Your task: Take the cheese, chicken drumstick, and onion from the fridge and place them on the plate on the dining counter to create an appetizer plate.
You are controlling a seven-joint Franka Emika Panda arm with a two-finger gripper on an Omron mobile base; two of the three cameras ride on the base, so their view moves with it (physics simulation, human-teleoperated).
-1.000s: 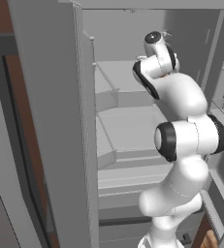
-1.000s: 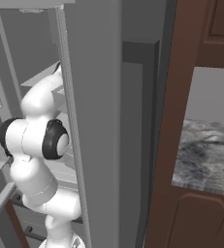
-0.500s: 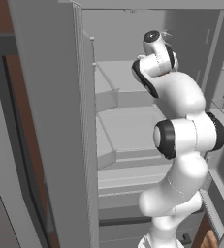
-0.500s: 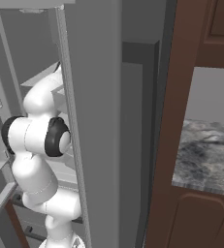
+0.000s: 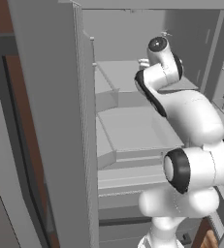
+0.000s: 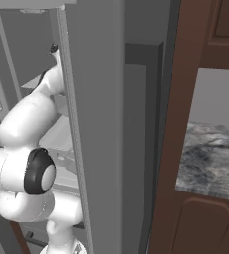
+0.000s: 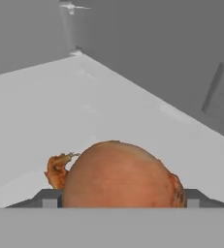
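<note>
1. The white arm is reaching up into the open fridge, its wrist sitting over an upper shelf in the left base view.
2. In the hand view, the onion is sitting between the gripper fingertips, one dark tip showing at each side and touching it, so the gripper is pinching the onion.
3. A pale shelf surface is lying behind the onion, meeting the grey inner wall.
4. In the right base view, a marbled worktop is showing beside brown cabinets.
</note>
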